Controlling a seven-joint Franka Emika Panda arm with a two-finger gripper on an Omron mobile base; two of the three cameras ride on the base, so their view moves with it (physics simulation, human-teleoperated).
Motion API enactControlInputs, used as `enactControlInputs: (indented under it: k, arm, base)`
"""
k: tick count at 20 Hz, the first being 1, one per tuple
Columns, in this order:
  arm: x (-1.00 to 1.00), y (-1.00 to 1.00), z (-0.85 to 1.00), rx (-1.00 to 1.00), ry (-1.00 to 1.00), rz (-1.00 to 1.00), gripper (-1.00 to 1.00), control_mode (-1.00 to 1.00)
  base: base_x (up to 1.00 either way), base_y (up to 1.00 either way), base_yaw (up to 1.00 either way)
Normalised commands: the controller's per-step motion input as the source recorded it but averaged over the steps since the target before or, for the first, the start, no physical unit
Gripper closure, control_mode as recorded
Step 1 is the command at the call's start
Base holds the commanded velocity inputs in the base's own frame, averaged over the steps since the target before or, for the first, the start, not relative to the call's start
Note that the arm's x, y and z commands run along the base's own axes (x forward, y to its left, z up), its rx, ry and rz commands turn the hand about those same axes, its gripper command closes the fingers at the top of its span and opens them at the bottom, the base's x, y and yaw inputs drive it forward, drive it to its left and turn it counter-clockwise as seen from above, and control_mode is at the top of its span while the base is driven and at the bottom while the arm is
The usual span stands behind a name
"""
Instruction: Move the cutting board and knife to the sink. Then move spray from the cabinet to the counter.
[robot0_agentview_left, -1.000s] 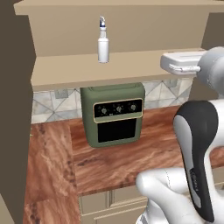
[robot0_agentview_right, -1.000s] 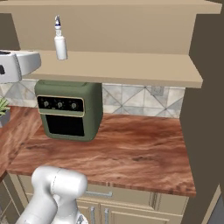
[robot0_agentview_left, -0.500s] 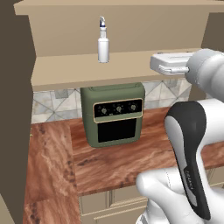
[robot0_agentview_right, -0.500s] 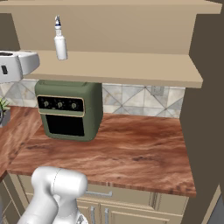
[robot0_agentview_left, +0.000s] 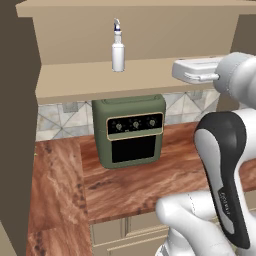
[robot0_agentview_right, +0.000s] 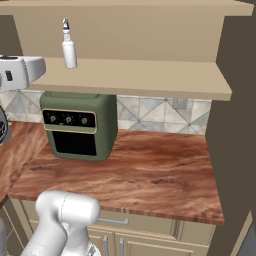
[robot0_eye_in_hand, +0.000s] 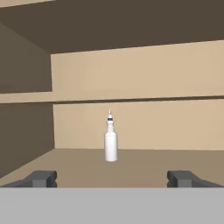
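Observation:
The spray (robot0_agentview_left: 118, 50) (robot0_agentview_right: 68, 47) (robot0_eye_in_hand: 110, 142), a slim white bottle, stands upright on the shelf of the open tan cabinet (robot0_agentview_left: 75, 82) (robot0_agentview_right: 150, 77). My gripper (robot0_eye_in_hand: 112, 179) is level with that shelf and points straight at the bottle from some distance. It is open, with nothing between its dark fingertips (robot0_eye_in_hand: 42, 178). In the left base view the white hand (robot0_agentview_left: 192, 70) hangs in front of the shelf, to the right of the spray. The red-brown counter (robot0_agentview_left: 150, 182) (robot0_agentview_right: 155, 170) lies below. The cutting board, knife and sink are out of view.
A green toaster oven (robot0_agentview_left: 130, 131) (robot0_agentview_right: 79, 125) stands on the counter under the shelf, against the tiled backsplash. A dark side wall (robot0_agentview_left: 17, 125) closes the left, another (robot0_agentview_right: 235, 115) the right. Beige drawer fronts (robot0_agentview_right: 150, 240) run below the counter edge.
The hand has shifted slightly left along the shelf front, toward the spray. Its jaws stay open and the bottle has not moved.

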Motion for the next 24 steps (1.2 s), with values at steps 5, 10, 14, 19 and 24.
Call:
enactControlInputs:
  k: [5, 10, 14, 19, 24]
  arm:
    - [0.07, 0.06, 0.0, -0.03, -0.01, 0.0, -1.0, -1.0]
    - [0.33, 0.03, 0.0, -0.03, 0.0, 0.0, -1.0, -1.0]
    - [0.3, 0.04, 0.0, 0.0, 0.0, 0.0, -1.0, -1.0]
    - [0.19, 0.12, -0.02, 0.0, 0.0, 0.0, -1.0, -1.0]
    - [0.25, 0.16, -0.01, -0.01, 0.0, 0.0, -1.0, -1.0]
  base:
    - [0.0, 0.0, 0.0]
    - [0.0, 0.0, 0.0]
    - [0.0, 0.0, 0.0]
    - [0.0, 0.0, 0.0]
    - [0.0, 0.0, 0.0]
